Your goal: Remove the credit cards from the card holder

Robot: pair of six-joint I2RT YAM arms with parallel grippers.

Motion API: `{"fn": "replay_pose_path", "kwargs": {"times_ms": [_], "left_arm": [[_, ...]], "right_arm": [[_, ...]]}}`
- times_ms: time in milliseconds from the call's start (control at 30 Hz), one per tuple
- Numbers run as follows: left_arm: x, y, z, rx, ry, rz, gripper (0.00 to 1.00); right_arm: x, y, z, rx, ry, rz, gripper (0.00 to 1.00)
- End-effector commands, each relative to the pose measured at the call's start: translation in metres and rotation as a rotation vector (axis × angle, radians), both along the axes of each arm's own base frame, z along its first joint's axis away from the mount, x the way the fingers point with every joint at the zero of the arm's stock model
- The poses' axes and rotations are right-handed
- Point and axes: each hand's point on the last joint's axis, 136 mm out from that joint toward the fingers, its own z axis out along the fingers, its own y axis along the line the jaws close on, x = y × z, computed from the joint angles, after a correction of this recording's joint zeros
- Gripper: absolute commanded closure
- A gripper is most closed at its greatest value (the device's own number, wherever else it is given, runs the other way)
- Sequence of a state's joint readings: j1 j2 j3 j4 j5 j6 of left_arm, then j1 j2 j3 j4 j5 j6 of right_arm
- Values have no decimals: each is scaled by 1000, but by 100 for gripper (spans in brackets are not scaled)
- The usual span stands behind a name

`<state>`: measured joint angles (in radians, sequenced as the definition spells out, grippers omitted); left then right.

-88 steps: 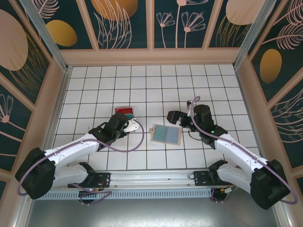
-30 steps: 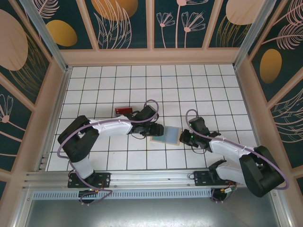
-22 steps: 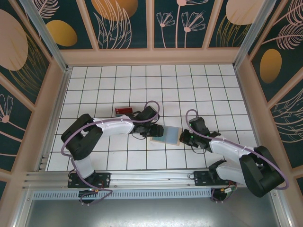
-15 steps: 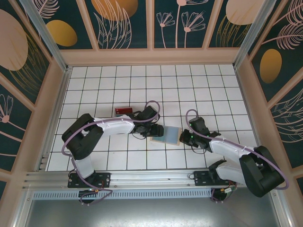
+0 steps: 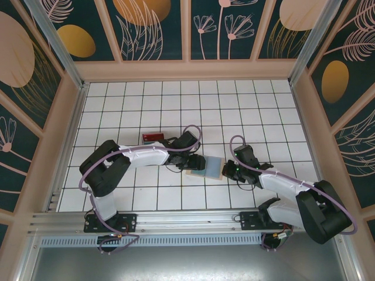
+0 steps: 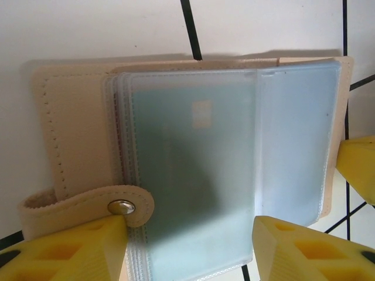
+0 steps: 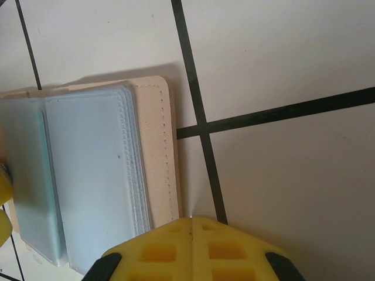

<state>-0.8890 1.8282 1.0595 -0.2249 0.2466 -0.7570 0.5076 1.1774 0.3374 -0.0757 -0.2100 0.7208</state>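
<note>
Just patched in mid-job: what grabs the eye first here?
The open card holder lies mid-table, a teal-green card showing through its clear sleeves. The left end effector, open, straddles its strap side, while the right end effector, shut, sits at its opposite edge. A red card lies on the tiles just beyond the left arm.

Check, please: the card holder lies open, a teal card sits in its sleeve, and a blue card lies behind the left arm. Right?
Not quite: the loose card behind the left arm is red, not blue, as the top external view shows. The card holder lies open, a teal card in its sleeve.
</note>
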Motion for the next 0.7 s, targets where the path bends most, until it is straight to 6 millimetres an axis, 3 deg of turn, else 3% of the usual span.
{"fn": "replay_pose_path", "kwargs": {"times_ms": [0,667], "left_arm": [[-20,-20,-4,-56,57,-90,40],[-19,-35,19,-129,36,-131,28]], "right_arm": [[-11,-5,-19,-19,55,-12,100],[-11,-5,-21,-26,61,-11,100]]}}
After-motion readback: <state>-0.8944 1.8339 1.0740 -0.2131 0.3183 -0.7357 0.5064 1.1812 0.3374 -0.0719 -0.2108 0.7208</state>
